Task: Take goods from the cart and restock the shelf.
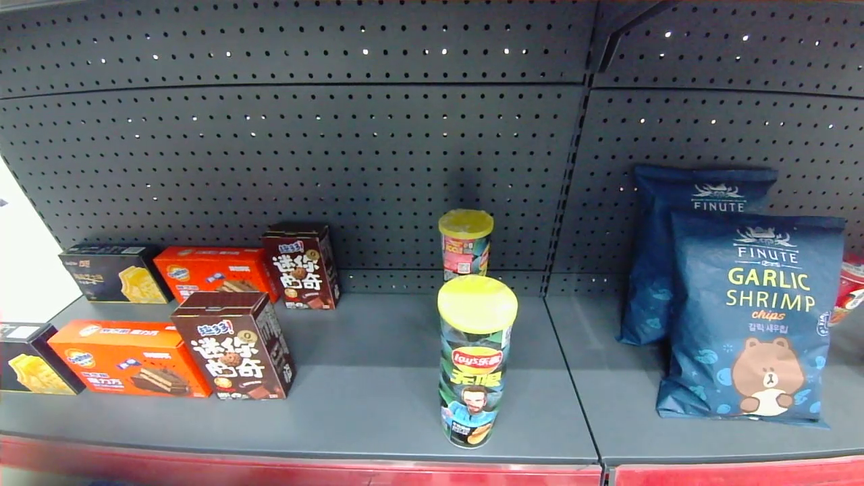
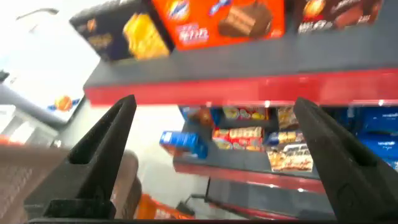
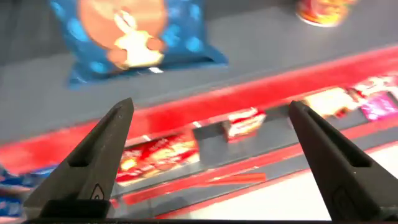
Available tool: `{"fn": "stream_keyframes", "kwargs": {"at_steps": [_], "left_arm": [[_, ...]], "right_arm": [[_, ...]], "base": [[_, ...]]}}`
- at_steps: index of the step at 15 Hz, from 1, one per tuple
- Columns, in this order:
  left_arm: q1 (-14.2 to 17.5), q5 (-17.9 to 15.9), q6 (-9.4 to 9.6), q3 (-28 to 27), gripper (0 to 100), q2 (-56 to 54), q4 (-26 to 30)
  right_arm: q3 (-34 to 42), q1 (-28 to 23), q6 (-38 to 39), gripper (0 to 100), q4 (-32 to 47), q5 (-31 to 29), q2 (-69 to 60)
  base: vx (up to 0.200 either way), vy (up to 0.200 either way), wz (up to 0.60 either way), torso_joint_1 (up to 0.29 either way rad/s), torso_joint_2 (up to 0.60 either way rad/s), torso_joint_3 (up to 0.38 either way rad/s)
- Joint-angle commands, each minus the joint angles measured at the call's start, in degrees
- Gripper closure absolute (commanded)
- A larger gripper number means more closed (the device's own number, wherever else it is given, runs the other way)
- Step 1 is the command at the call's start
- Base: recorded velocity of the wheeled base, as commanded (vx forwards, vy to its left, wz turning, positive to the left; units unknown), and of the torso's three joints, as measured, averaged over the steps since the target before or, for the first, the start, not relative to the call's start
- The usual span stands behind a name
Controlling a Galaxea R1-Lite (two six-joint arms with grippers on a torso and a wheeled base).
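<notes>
Blue bag (image 3: 132,37) — beyond right pincer (image 3: 211,104)

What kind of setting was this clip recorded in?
Most likely a shop, or a mock retail aisle: a pegboard-backed shelf with a red front edge carries snack boxes, chip cans and chip bags, and a lower shelf holds more packaged goods.

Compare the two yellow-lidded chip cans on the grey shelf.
The front yellow-lidded chip can stands near the front edge of the grey shelf; the rear yellow-lidded chip can stands by the pegboard. The front label is green and black, the rear pink and green. Both stand upright, lids on.
</notes>
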Motion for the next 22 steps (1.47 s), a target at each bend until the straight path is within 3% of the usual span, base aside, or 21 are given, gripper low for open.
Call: {"fn": "stream_keyframes", "kwargs": {"at_steps": [1,2,4,7,8,9,10,12,13,14,15,19,22], "left_arm": [[0.8,-4.6,-1.63,3.2,0,-9.5,-1.1],[0.8,-6.0,-3.04,3.7,0,-9.5,-2.2],[0.8,-9.3,-6.12,5.0,0,-9.5,-4.1],[0.8,-14.0,-7.35,5.7,0,-9.5,-5.9],[0.8,-15.8,-9.1,5.7,0,-9.5,-6.0],[0.8,-16.4,-12.36,5.7,0,-9.5,-6.0],[0.8,-16.6,-13.59,5.7,0,-9.5,-6.1],[0.8,-19.2,-14.11,5.7,0,-9.5,-6.0],[0.8,-24.0,-13.68,5.7,0,-9.5,-6.0],[0.8,-27.6,-12.18,5.6,0,-9.5,-5.9],[0.8,-28.6,-9.98,5.6,0,-9.4,-5.7],[0.8,-28.0,-11.39,5.9,0,-9.5,-6.3],[0.8,-28.2,-10.86,5.9,0,-9.5,-6.3]], "right_arm": [[6.2,1.5,-6.2,0,0.6,7.3,-19.1],[6.4,1.5,-6.5,0,0.0,10.5,-19.1],[6.6,1.5,-6.6,0,-0.6,11.3,-19.1],[7.9,1.4,-7.5,0,-3.8,15.0,-19.1],[7.9,1.4,-8.4,0,-3.8,14.8,-19.1],[7.9,1.4,-9.8,0,-3.8,14.4,-19.1],[7.9,1.4,-9.9,0,-3.6,14.1,-19.1],[7.8,1.4,-9.7,0,-3.3,15.5,-19.1],[7.9,1.4,-9.1,0,-3.7,15.0,-19.1],[7.9,1.4,-10.0,0,-3.7,15.6,-19.1],[7.9,1.4,-12.0,0,-3.7,16.0,-19.1],[7.9,1.4,-12.1,0,-3.5,16.2,-19.1],[7.9,1.4,-11.7,0,-3.7,17.7,-19.1]], "base": [[0.0,0.0,0.0,0.0,0.0,0.0],[0.0,0.0,0.0,0.0,0.0,0.0],[0.0,0.0,0.0,0.0,0.0,0.0],[0.0,0.0,0.0,0.0,0.0,0.0],[0.0,0.0,0.0,0.0,0.0,0.0],[0.0,0.0,0.0,0.0,0.0,0.0],[0.0,0.0,0.0,0.0,0.0,0.0],[0.0,0.0,0.0,0.0,0.0,0.0],[0.0,0.0,0.0,0.0,0.0,0.0],[0.0,0.0,0.0,0.0,0.0,0.0],[0.0,0.0,0.0,0.0,0.0,0.0],[0.0,0.0,0.0,0.0,0.0,0.0],[-0.133,0.0,0.0,0.0,0.0,0.0]]}}
